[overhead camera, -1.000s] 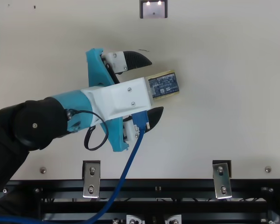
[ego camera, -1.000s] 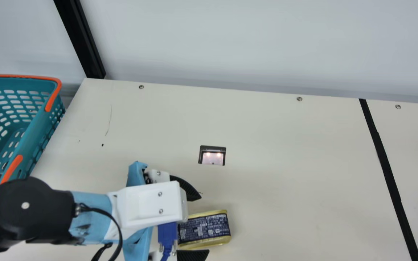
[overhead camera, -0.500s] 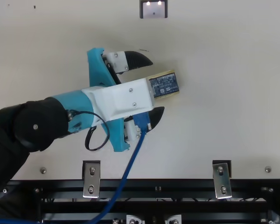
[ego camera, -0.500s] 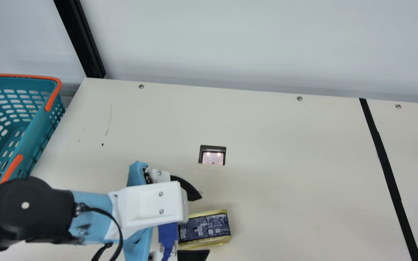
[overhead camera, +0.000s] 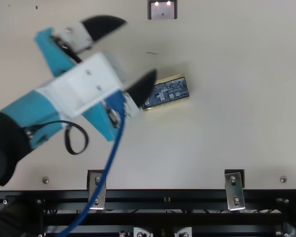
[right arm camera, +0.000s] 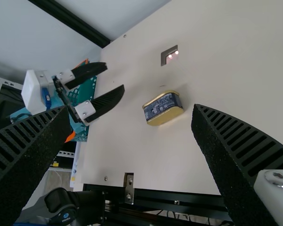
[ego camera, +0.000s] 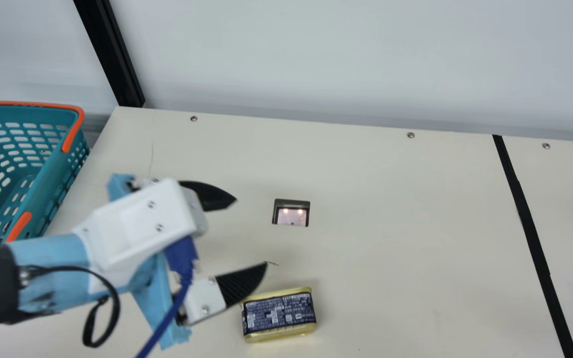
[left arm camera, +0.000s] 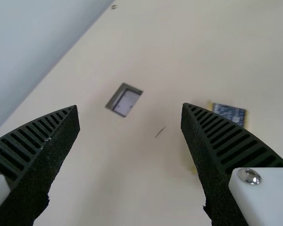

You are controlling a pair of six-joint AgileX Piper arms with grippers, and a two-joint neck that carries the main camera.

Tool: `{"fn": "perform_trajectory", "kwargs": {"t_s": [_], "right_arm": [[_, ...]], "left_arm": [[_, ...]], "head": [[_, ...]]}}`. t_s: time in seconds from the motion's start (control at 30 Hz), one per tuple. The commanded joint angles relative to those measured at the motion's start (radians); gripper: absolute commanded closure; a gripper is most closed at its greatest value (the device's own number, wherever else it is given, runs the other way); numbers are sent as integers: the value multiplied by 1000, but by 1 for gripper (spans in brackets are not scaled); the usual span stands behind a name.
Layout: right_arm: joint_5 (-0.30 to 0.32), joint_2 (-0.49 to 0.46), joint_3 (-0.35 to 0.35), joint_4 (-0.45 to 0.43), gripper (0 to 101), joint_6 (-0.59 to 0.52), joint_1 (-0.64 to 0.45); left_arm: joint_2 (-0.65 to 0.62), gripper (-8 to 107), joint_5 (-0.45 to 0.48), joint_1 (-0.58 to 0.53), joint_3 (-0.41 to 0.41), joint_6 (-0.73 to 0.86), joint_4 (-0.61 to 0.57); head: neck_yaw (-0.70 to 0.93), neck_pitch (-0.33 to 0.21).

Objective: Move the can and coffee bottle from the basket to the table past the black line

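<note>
In the main view, the basket (ego camera: 52, 184) sits by the table's (ego camera: 391, 199) left edge, partly cut off; a dark patch inside is unidentifiable. The can (ego camera: 279, 315) lies on the table, left of the black line (ego camera: 530, 228), near the left gripper (ego camera: 251, 231), spread and holding nothing. The right gripper (right arm camera: 131, 107) is spread too.

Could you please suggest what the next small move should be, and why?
I would bring the right gripper down toward the can. It is open, with the can framed between its fingers in its wrist view. The can lies on the table short of the black line, and the left gripper is open and empty.
</note>
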Motion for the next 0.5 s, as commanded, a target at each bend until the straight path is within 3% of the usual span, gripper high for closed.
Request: {"fn": "perform_trajectory", "kwargs": {"t_s": [0.0,0.47], "right_arm": [[-19,21,-8,3,0,-26,3],[-181,272,-27,-79,0,-285,104]], "left_arm": [[-38,9,-42,38,18,-42,58],[-230,9,-212,230,194,-286,343]], "head": [[-5,-8],[-5,-8]]}}
